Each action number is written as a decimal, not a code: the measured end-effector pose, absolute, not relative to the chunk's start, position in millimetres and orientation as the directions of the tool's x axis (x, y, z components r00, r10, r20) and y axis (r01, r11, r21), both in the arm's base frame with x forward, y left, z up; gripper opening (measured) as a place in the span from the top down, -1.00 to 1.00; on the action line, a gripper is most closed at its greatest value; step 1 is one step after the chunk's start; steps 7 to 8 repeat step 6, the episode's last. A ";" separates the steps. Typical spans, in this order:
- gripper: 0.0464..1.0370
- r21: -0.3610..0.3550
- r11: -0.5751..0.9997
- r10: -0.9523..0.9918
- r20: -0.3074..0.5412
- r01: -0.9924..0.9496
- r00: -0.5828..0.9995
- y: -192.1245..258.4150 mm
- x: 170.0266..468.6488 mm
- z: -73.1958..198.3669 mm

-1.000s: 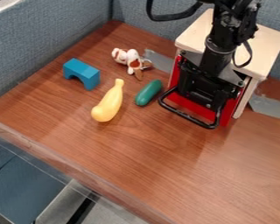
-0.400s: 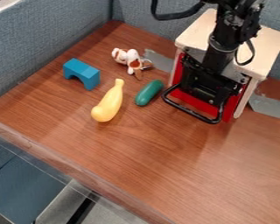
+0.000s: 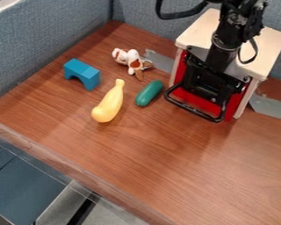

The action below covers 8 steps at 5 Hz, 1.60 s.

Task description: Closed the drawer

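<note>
My gripper (image 3: 208, 88) hangs at the front of the small cabinet with the pale wooden top (image 3: 200, 33), at the upper right. Directly behind it is the drawer's red front (image 3: 198, 102), largely hidden by black gripper parts. The red front stands about level with the cabinet's side panels; any small gap is hidden. A black loop-shaped bar (image 3: 192, 111) juts out low before the red face, just below the gripper.
Left of the cabinet lie a green vegetable toy (image 3: 149, 93), a yellow gourd-like toy (image 3: 109, 103), a white and brown plush (image 3: 131, 59) and a blue arch block (image 3: 82, 74). Grey tape (image 3: 269, 107) lies beside the cabinet. Blue-grey padded walls (image 3: 46, 41) border the table.
The gripper has shifted a little back and to the right, toward the cabinet. The red drawer front and the black loop have moved back with it. The toys have kept their places.
</note>
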<state>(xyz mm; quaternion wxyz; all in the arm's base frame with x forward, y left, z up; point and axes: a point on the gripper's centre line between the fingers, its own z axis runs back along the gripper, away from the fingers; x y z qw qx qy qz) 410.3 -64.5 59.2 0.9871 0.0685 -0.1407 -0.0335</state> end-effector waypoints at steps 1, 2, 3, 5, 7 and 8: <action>-0.93 0.150 0.988 -0.081 0.245 0.045 0.966 -61.5 405.7 57.0; -0.92 0.179 0.984 -0.047 0.144 0.021 0.988 -37.3 388.0 55.3; -0.92 0.190 0.981 -0.067 0.126 0.042 0.990 -38.8 373.6 79.6; -0.92 0.131 0.986 -0.121 0.135 0.104 0.983 -56.0 344.6 137.0; -0.92 0.096 0.984 -0.157 0.033 0.153 0.987 -57.6 332.3 155.2; -0.92 0.096 0.984 -0.157 0.033 0.153 0.987 -57.6 332.3 155.2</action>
